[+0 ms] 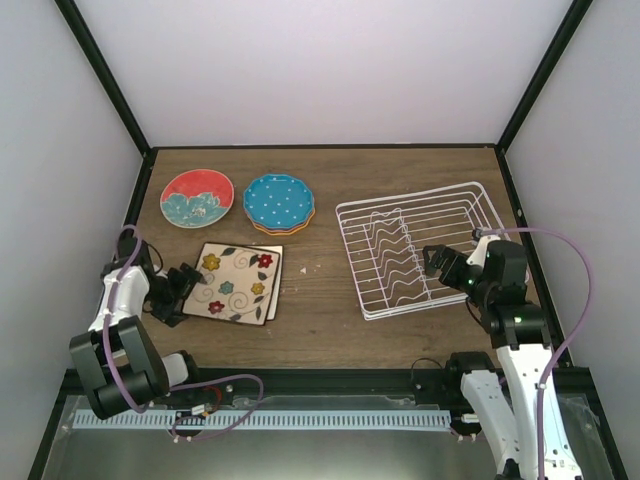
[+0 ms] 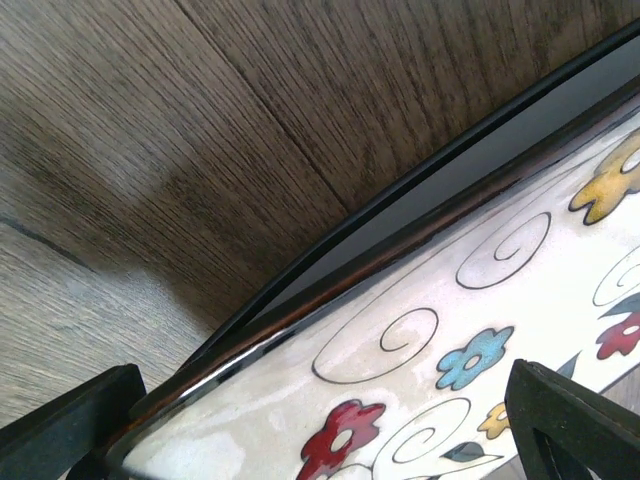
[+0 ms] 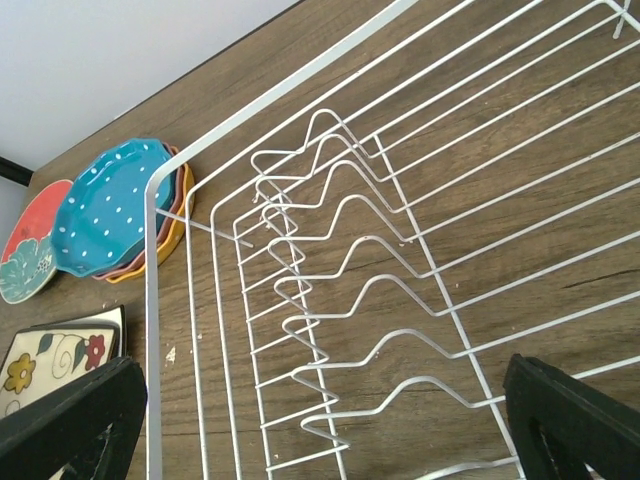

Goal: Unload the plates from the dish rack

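Floral plate (image 1: pixel 238 283) between spread left jaws (right jaws over dish rack (image 1: pixel 405 250))

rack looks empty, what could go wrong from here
1. The left gripper is open with its fingers on either side of the floral plate's edge. Pulling away at an angle could drag or tip the plate.
2. The right gripper hangs open over the dish rack. If it is low, a finger might snag a wire and shift the rack.
3. The blue dotted plate tops a slightly uneven stack, so a passing bump may slide it.
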